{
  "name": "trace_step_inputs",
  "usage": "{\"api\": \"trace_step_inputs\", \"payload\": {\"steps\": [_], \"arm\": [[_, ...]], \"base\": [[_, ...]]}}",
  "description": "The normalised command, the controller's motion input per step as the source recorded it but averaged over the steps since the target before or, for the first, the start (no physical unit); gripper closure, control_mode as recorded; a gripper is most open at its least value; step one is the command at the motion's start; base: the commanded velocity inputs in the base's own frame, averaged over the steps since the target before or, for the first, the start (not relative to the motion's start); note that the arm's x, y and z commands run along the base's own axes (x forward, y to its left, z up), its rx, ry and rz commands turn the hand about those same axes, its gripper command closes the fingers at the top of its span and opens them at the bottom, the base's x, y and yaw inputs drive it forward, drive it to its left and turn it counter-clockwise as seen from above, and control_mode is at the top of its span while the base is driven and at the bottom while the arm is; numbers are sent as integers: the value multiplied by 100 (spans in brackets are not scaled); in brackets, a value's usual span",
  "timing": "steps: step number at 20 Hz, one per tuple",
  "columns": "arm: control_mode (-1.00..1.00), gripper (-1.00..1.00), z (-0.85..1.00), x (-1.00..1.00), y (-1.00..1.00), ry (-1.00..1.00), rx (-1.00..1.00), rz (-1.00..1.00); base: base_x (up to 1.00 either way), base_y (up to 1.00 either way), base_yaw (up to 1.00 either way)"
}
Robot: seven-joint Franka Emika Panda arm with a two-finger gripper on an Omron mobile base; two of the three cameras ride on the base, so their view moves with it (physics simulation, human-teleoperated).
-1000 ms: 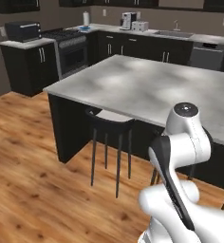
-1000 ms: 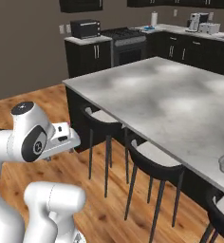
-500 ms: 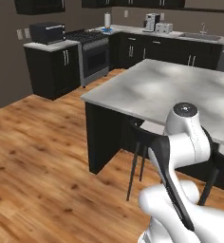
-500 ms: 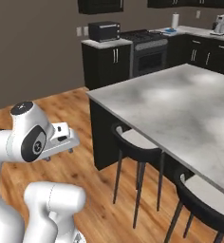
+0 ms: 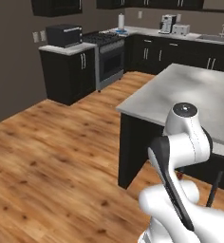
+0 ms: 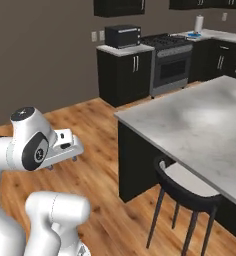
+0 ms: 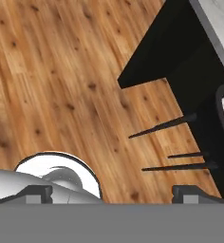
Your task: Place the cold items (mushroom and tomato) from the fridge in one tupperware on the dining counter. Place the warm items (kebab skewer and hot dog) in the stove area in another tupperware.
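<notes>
Wood floor (image 5: pixel 47 156) runs to the far stove (image 5: pixel 107 52); gripper (image 7: pixel 111 193) spread, carrying nothing. Judging ahead, tomato and mushroom bruise easily: pinch gently across their middles

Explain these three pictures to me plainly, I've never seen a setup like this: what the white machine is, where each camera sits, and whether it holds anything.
The white machine is a robot arm on a driving base in a simulated kitchen. Two cameras ride on the base behind the arm, left and right. Both look at a grey-topped island counter, with a stove and microwave beyond it. A black stool stands by the island. The third camera sits on the hand, facing the wood floor. The gripper is open and holds nothing.
</notes>
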Motion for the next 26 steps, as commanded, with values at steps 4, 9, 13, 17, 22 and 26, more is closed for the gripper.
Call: {"api": "trace_step_inputs", "payload": {"steps": [4,9,13,17,22,26], "arm": [[100,-100,0,0,0,0,0,0],[100,-100,0,0,0,0,0,0],[100,-100,0,0,0,0,0,0],[100,-100,0,0,0,0,0,0],[100,-100,0,0,0,0,0,0],[100,-100,0,0,0,0,0,0]], "base": [[100,100,0],[100,100,0],[100,91,0],[100,82,-5],[100,47,-10],[100,3,-10]]}}
